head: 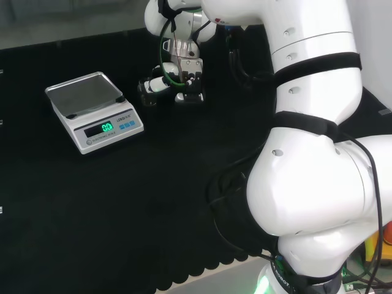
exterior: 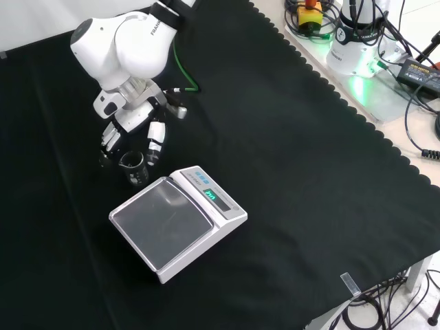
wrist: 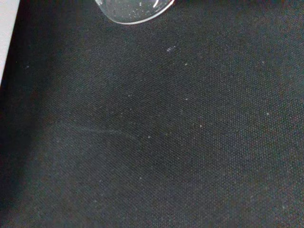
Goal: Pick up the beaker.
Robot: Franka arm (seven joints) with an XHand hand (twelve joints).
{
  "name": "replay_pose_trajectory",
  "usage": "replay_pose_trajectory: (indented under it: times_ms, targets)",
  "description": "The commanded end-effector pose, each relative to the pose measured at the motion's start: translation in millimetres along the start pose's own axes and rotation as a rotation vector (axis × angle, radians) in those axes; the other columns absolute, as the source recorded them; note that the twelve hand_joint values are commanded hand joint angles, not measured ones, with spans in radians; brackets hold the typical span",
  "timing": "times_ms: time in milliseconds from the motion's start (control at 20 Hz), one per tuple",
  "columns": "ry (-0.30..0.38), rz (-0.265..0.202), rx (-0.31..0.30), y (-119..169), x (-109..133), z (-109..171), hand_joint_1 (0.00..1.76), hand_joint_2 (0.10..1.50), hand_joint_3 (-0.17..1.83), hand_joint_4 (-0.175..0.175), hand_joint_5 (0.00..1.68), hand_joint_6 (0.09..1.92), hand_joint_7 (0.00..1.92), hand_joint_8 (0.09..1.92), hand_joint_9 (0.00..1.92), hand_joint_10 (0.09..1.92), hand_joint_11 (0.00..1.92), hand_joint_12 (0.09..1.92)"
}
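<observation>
While the arm is hanging low over the black cloth, the robot hand [exterior: 134,134] is sitting right at the beaker [exterior: 133,167], which is standing upright on the surface just beside the far corner of the scale [exterior: 177,221] in the front view. One small clear beaker, one scale, one robot hand, that's the whole cast as far as I can make out.

From the front view the fingers [exterior: 155,142] are hanging down on either side of the beaker's rim, pretty straight and spread, so I'm reading the robot hand as open and not gripping anything yet. Whether a fingertip is already touching the glass, I honestly can't tell, it's clear glass on black and hard to see.

My guess on why it's posed like this: it's straddling the beaker so the fingers and thumb can close in from both sides, which makes sense for a small round thing. The beaker is resting on the cloth, so the pick-up isn't done.

In the head view the robot hand [head: 177,82] is hovering off to the right of the scale [head: 95,110]. The wrist view is catching a curved edge of the beaker [wrist: 135,9] close up against the cloth.
</observation>
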State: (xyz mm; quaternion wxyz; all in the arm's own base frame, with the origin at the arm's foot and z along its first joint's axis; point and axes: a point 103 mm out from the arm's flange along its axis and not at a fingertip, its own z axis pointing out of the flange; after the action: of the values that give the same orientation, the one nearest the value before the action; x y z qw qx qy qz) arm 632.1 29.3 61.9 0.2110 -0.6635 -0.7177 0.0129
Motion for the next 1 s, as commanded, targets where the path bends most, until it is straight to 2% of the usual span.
replay_pose_trajectory:
  times_ms: [50,300,400,450,550,600,650,700,800,900,1000]
  targets:
    - [0.004,0.003,0.013,5.1,8.1,8.0,0.30,0.94,0.11,-0.096,0.32,0.09,0.17,0.90,0.33,0.90,0.31,1.47]
    - [0.013,0.036,-0.004,11.3,14.4,15.0,0.33,0.94,0.11,-0.099,0.33,0.09,0.20,0.91,0.35,0.90,0.32,1.47]
    - [0.013,0.047,-0.076,12.1,14.4,16.5,0.41,0.94,0.11,-0.109,0.40,0.09,0.29,0.92,0.44,0.89,0.38,1.44]
    - [0.003,0.047,-0.132,12.0,13.3,16.4,0.50,0.95,0.11,-0.118,0.50,0.12,0.43,0.92,0.56,0.86,0.47,1.41]
    - [-0.029,0.042,-0.231,11.0,12.3,14.6,0.73,0.95,0.15,-0.139,0.84,0.43,0.85,0.88,0.96,0.76,0.72,1.30]
    - [-0.036,0.039,-0.265,9.9,11.6,13.7,0.88,0.95,0.16,-0.051,0.97,0.57,1.05,0.83,1.15,0.71,0.85,1.24]
    - [-0.044,0.035,-0.294,8.4,11.0,12.5,0.99,0.94,0.18,-0.002,1.07,0.65,1.22,0.77,1.30,0.65,0.98,1.17]
    - [-0.054,0.035,-0.313,7.7,10.9,11.4,1.06,0.92,0.22,-0.002,1.14,0.66,1.34,0.71,1.42,0.58,1.08,1.11]
    - [-0.068,0.041,-0.330,7.6,10.1,10.0,1.14,0.84,0.36,-0.057,1.22,0.65,1.49,0.60,1.57,0.46,1.21,1.01]
    - [-0.067,0.050,-0.343,8.1,9.4,9.9,1.18,0.76,0.49,-0.130,1.25,0.65,1.56,0.54,1.65,0.38,1.28,0.95]
    - [-0.058,0.050,-0.359,8.2,8.7,8.5,1.19,0.72,0.56,-0.164,1.25,0.66,1.59,0.52,1.69,0.33,1.32,0.92]
